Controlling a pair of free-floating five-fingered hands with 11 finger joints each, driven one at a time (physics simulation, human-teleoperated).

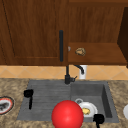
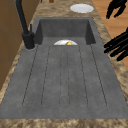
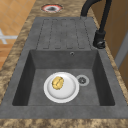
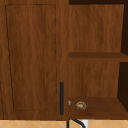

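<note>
Black left hand and right hand, fingers unclear, front; right side shows plate

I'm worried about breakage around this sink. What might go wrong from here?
1. The right hand shows close to the red ball in the front view; a sideways move might bump it.
2. The white plate lies in the basin beside the drain, with a loose yellow piece of food on it; a clumsy reach could tip the plate or knock the food off.
3. The left hand hangs over the drainboard, which it might hit.
</note>
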